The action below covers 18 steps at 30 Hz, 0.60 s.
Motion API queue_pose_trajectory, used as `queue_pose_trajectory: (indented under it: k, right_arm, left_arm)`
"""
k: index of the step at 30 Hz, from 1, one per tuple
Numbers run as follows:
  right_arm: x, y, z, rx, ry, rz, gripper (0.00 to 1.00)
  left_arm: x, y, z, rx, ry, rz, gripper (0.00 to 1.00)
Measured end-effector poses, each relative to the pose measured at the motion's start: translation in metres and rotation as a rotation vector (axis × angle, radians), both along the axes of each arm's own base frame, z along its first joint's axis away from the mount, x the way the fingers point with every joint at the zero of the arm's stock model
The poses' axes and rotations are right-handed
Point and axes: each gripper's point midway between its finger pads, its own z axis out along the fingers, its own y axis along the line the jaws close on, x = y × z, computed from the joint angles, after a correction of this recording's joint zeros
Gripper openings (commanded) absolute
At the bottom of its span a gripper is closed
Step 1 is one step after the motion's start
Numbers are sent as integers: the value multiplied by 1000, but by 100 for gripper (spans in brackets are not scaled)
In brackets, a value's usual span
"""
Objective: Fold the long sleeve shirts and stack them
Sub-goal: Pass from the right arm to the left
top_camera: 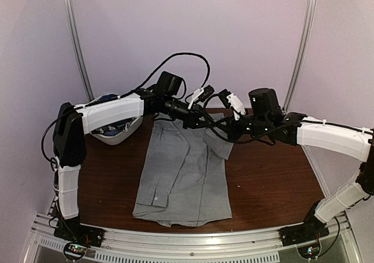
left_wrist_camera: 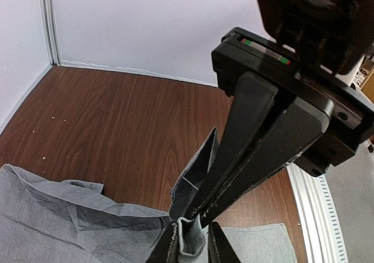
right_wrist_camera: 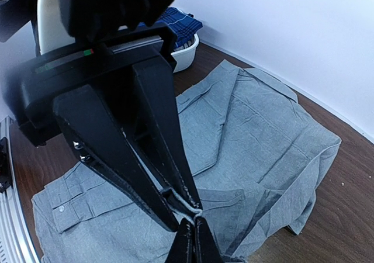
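- Top external view: grey shirt (top_camera: 184,175) flat on desk (top_camera: 274,175), collar end far.
- Left fingers (left_wrist_camera: 245,140) pinching its raised sleeve; right fingers (right_wrist_camera: 155,128) clamped on cloth too.
- Best lifted level, drawn hemward, edges aligned.

The grey shirt (top_camera: 184,175) is a plain mid grey with small white buttons and no pattern. Under it, the table (top_camera: 274,181) is dark reddish-brown wood grain. Beside the grey shirt's collar end, the basket (top_camera: 117,137) is white, and the plaid shirt (right_wrist_camera: 178,20) in it is dark blue with thin white lines. The left gripper (left_wrist_camera: 193,248) and right gripper (right_wrist_camera: 193,245) are black. The left arm (top_camera: 111,114) and right arm (top_camera: 333,137) are white with black joints.
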Motion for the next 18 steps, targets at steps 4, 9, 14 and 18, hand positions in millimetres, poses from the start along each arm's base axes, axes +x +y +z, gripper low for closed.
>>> queue_pose_trajectory:
  k: [4, 9, 14, 18]
  right_arm:
    - [2, -2, -1, -8, -1, -16, 6]
    - [9, -9, 0, -11, -10, -74, 41]
    - [20, -22, 10, 15, -22, -185, 69]
    - [30, -50, 25, 76, -36, -331, 73]
  left_arm:
    - [-1, 1, -1, 7, 12, 2, 0]
    - [6, 1, -4, 27, 23, 51, 0]
    - [31, 2, -6, 38, 53, 220, 0]
    - [46, 16, -8, 41, 76, 383, 0]
